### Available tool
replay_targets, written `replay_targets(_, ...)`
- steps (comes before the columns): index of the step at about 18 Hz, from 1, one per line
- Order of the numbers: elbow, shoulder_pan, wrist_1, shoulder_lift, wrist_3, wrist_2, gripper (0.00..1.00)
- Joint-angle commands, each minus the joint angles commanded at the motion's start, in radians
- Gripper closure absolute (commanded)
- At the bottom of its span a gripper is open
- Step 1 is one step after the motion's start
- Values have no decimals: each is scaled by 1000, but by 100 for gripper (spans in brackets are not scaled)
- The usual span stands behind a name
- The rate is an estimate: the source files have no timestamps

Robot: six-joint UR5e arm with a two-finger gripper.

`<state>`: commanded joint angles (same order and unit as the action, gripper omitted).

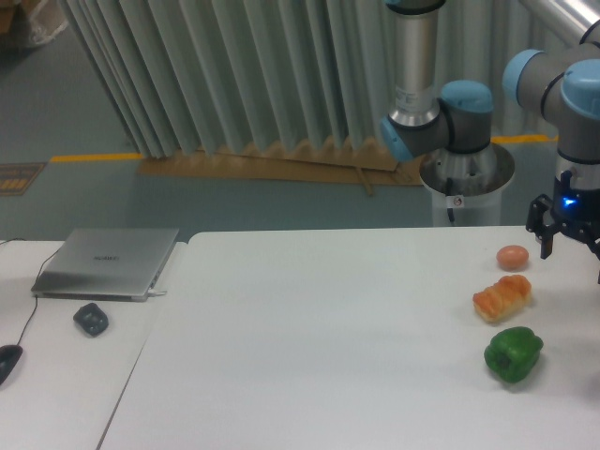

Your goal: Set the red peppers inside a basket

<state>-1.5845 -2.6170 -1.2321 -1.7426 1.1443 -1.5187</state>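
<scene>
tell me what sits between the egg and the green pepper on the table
In the fixed camera view, the orange bread roll lies between the egg and the green pepper, apart from both. The claw hangs to the right of the egg.
</scene>
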Motion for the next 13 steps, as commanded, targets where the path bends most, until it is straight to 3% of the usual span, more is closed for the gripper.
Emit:
replay_targets(2, -5, 0, 31, -2, 3, 6, 0)
replay_targets(11, -8, 0, 19, 1, -2, -2, 0)
replay_targets(13, -34, -5, 20, 6, -5, 0, 0)
